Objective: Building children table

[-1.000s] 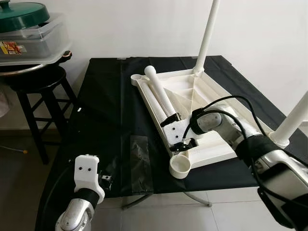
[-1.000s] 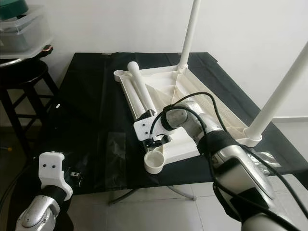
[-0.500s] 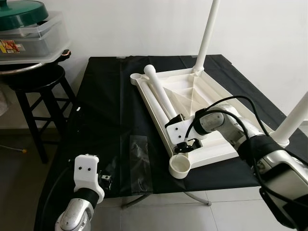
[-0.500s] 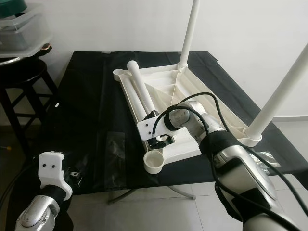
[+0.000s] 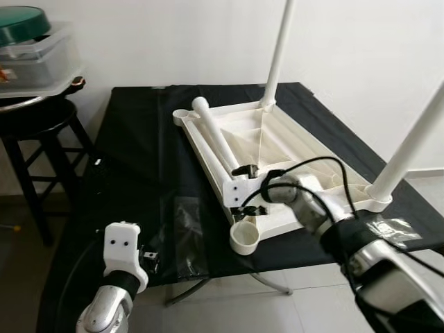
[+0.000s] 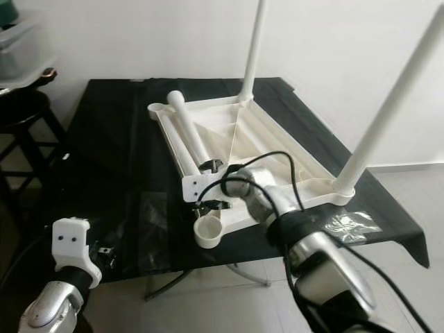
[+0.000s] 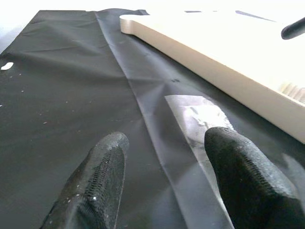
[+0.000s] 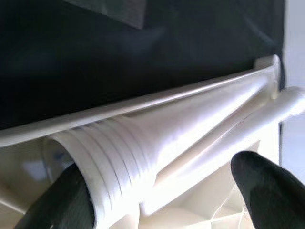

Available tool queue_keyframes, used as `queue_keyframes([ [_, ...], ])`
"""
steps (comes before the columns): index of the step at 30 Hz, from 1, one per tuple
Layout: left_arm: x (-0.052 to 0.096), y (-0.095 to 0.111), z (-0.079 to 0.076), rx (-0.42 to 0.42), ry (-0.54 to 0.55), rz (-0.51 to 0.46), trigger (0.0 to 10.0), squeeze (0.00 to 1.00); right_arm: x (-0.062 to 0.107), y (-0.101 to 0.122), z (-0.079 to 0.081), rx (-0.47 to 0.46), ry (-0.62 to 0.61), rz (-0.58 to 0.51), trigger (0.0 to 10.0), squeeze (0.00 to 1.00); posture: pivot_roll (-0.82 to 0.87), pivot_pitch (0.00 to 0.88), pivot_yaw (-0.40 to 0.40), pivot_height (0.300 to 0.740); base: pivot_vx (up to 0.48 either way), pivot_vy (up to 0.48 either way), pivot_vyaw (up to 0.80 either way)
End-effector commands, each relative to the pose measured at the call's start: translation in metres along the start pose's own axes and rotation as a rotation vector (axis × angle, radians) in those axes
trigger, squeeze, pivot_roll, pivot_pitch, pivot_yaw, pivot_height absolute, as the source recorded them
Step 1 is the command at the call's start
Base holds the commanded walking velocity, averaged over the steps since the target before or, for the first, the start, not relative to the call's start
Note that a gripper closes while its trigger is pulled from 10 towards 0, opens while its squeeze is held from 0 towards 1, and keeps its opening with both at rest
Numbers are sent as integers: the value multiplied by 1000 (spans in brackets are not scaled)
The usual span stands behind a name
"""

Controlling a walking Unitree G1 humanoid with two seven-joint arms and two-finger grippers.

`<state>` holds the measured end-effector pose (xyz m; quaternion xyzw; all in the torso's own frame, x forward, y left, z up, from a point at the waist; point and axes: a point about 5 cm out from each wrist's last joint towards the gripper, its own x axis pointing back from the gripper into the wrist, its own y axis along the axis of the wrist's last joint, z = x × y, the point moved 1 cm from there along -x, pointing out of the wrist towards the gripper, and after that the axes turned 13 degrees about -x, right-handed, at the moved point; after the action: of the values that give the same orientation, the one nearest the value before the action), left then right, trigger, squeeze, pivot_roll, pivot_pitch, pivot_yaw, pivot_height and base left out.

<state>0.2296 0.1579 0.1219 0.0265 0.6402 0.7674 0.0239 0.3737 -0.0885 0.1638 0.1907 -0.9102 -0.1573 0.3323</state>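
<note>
Right wrist view: one of two loose legs (image 8: pixel 157 143), lying in the upturned tabletop (image 5: pixel 305 149) on the bench (image 5: pixel 132 146), sits between the spread right claw (image 5: pixel 248 189), probably not gripped yet, presumably for lifting to an empty socket (image 5: pixel 244 236); left claw (image 7: pixel 167 181) idles open.

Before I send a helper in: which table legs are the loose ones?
On the black cloth lies the upturned white tabletop. Inside it, along its left rim, lie two loose legs, the near end of one between the right tool's fingers. The other two legs stand upright in corner sockets.
</note>
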Motion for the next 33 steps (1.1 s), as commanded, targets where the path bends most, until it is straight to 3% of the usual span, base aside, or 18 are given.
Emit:
queue_keyframes([
  [1, 0, -2, -2, 5, -4, 11, 10000, 0, -8, -5, 22, -19, 24, 12, 10000, 0, 51, 58, -6, 740, 0, 0, 0],
  [3, 0, -2, -2, 5, -4, 11, 10000, 0, -8, -5, 22, -19, 24, 12, 10000, 0, 51, 58, -6, 740, 0, 0, 0],
  [7, 0, -2, -2, 8, -2, 9, 10000, 0, -13, 1, 36, -20, -114, -43, 10000, 0, 50, 57, -11, 740, 0, 0, 0],
  [8, 0, -2, -2, 8, -2, 9, 10000, 0, -13, 1, 36, -20, -114, -43, 10000, 0, 50, 57, -11, 740, 0, 0, 0],
  [10, 0, -2, -3, 13, -3, 7, 10000, 0, -10, 6, 34, -17, -300, -115, 10000, 0, 44, 52, -11, 740, 0, 0, 0],
  [17, 0, -2, -4, 17, -6, 7, 10000, 0, -7, 9, 27, -23, -401, -157, 10000, 0, 45, 52, -10, 740, 0, 0, 0],
  [18, 0, -2, -4, 18, -6, 7, 10000, 0, -7, 10, 26, -22, -414, -158, 2588, 0, 46, 53, -11, 740, 0, 0, 0],
  [19, 0, -1, -4, 18, -5, 7, 10000, 0, -7, 10, 25, -23, -436, -158, 0, 0, 50, 55, -11, 740, 0, 0, 0],
  [31, 0, -1, -3, 17, -2, 7, 10000, 0, -2, 4, 10, -36, -520, -145, 0, 0, 48, 57, -10, 740, 0, 0, 0],
  [33, 0, -1, -3, 18, -4, 7, 10000, 0, 2, 0, 0, -38, -589, -146, 0, 0, 43, 54, -6, 740, 0, 0, 0],
])
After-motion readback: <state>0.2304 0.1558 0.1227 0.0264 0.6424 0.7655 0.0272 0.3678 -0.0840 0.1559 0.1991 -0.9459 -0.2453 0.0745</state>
